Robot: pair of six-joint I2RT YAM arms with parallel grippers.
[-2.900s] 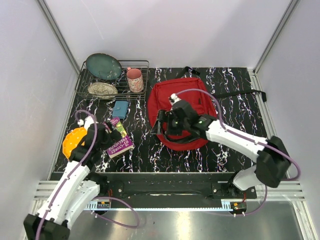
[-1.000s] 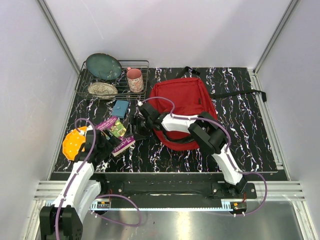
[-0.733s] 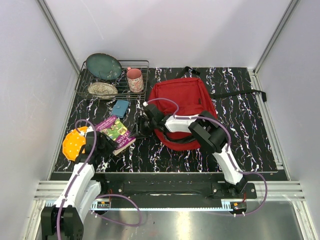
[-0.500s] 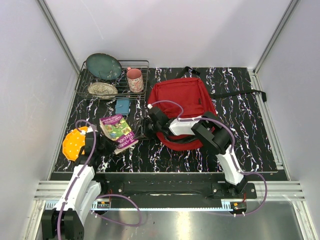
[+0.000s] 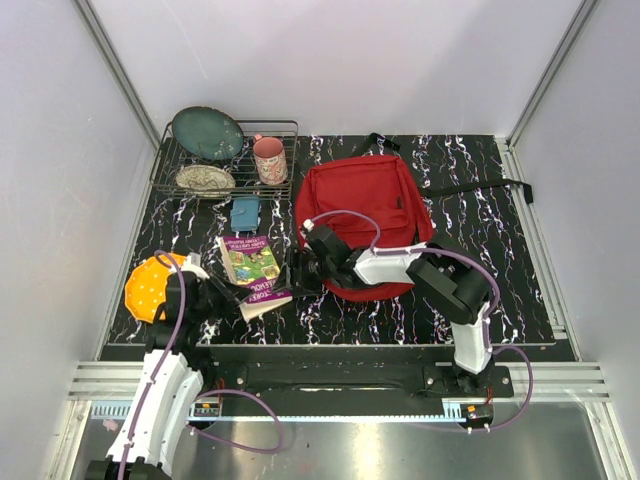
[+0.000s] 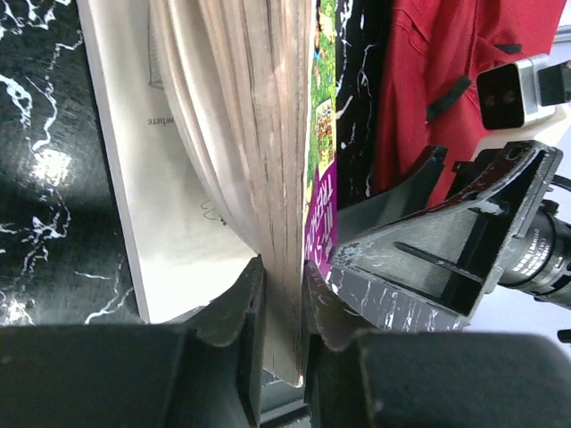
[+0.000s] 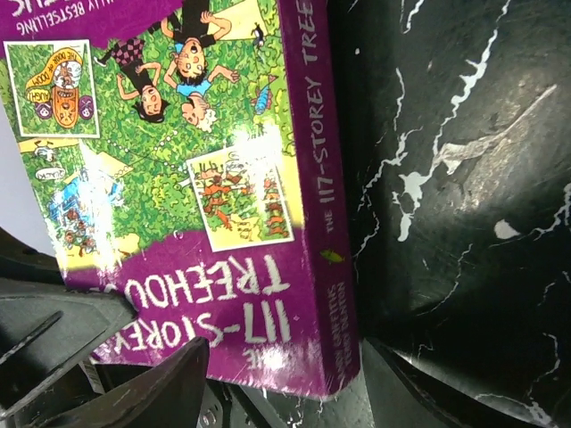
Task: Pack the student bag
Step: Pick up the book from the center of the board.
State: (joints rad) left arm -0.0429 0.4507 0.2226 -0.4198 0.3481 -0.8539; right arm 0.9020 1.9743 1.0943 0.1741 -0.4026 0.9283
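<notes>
The student bag [image 5: 365, 215], a red backpack, lies flat mid-table and shows red at the top right of the left wrist view [image 6: 428, 71]. A purple-and-green paperback book [image 5: 255, 268] is just left of it, front cover up. My left gripper [image 5: 232, 300] is shut on the book's page block [image 6: 259, 134], jaws pinching it at the near edge [image 6: 284, 308]. My right gripper [image 5: 298, 268] is at the book's spine side, between book and bag. In the right wrist view the book's cover [image 7: 178, 178] fills the left part of the frame, and my right gripper [image 7: 285, 397] stands open astride its lower corner.
A wire dish rack [image 5: 290, 128] at the back left holds a teal plate [image 5: 207, 132], a patterned plate [image 5: 205, 179] and a pink mug [image 5: 269, 160]. A small blue pouch [image 5: 243, 213] lies before it. An orange plate [image 5: 148, 285] sits near my left arm. Black bag straps [image 5: 480, 185] trail right.
The book has turned and slid right toward the bag, held by my left gripper, which has clamped on it. My right gripper moved nearer and rightward alongside the book's spine.
</notes>
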